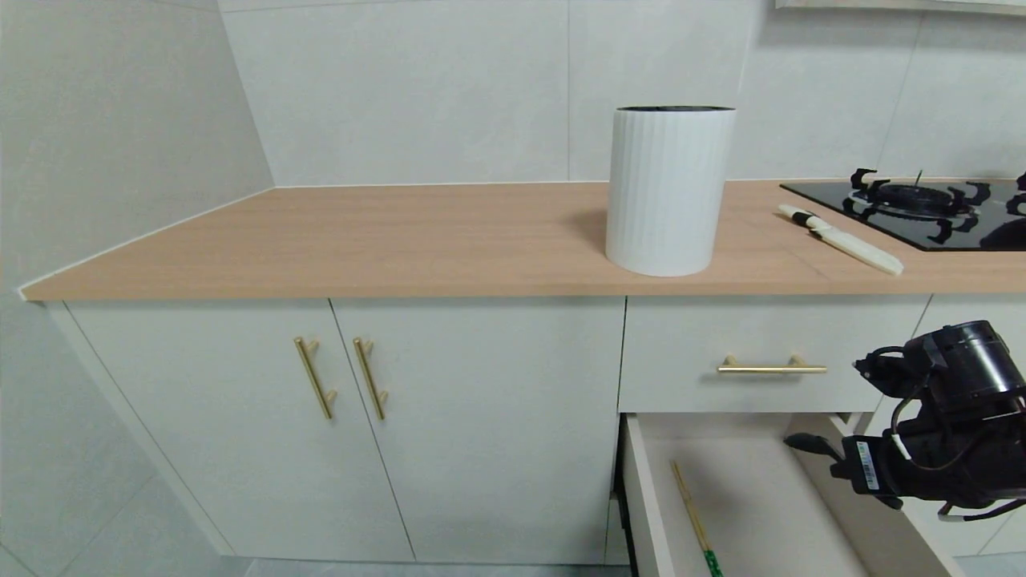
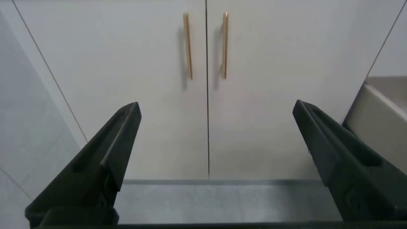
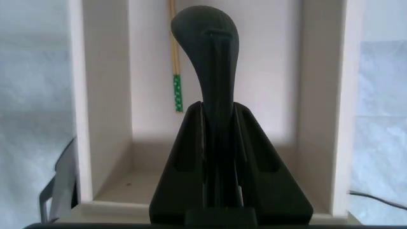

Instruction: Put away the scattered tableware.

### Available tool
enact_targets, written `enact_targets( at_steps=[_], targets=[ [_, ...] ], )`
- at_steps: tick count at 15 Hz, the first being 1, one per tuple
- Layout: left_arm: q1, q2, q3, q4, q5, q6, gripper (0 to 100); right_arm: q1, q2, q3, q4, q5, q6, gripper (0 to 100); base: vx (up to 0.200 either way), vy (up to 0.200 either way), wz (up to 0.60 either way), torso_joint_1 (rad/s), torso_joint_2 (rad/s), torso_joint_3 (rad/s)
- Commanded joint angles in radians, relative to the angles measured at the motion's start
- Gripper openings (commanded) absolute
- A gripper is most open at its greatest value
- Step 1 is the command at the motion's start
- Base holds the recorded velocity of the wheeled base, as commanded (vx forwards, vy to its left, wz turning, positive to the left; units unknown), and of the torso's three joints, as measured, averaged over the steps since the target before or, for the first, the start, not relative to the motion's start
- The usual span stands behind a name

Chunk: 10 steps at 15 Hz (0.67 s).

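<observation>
A pair of wooden chopsticks (image 1: 693, 517) with a green end lies on the floor of the open lower drawer (image 1: 641, 497). A cream knife (image 1: 842, 239) with a dark band lies on the wooden counter (image 1: 401, 240) beside the stove. My right gripper (image 1: 801, 442) hangs over the drawer's right side, holding a black utensil. In the right wrist view its fingers (image 3: 206, 38) point into the drawer (image 3: 108, 95), with the chopsticks (image 3: 173, 57) just beyond them. My left gripper (image 2: 216, 108) is open, low in front of the double cabinet doors (image 2: 206, 76).
A tall white ribbed container (image 1: 669, 192) stands on the counter near its front edge. The black gas stove (image 1: 914, 200) is at the far right. A closed drawer with a brass handle (image 1: 771, 369) sits above the open one. Tiled walls close off the back and left.
</observation>
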Motion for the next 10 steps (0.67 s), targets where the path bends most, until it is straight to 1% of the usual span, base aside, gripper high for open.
enact_targets(
  at_steps=[1, 4, 5, 7, 10],
  targets=[
    [0.000, 0.000, 0.000, 0.000, 0.000, 0.000, 100, 0.002, 0.011, 0.001, -0.001, 0.000, 0.000, 0, 0.000, 0.000, 0.00, -0.144, 0.46, 0.320],
    [0.000, 0.000, -0.001, 0.000, 0.000, 0.000, 100, 0.002, 0.017, 0.001, -0.001, 0.000, 0.000, 0, 0.000, 0.000, 0.00, -0.108, 0.45, 0.338],
    [0.000, 0.000, -0.001, 0.000, 0.000, 0.000, 100, 0.002, 0.020, 0.001, -0.001, 0.000, 0.000, 0, 0.000, 0.000, 0.00, -0.041, 0.26, 0.203],
    [0.000, 0.000, 0.000, 0.000, 0.000, 0.000, 100, 0.002, 0.029, 0.002, -0.003, 0.000, 0.000, 0, 0.000, 0.000, 0.00, -0.032, 0.12, 0.073],
    [0.000, 0.000, 0.000, 0.000, 0.000, 0.000, 100, 0.003, 0.043, 0.012, -0.038, 0.001, -0.002, 0, 0.000, 0.000, 0.00, 0.000, 0.00, 0.000]
  ],
)
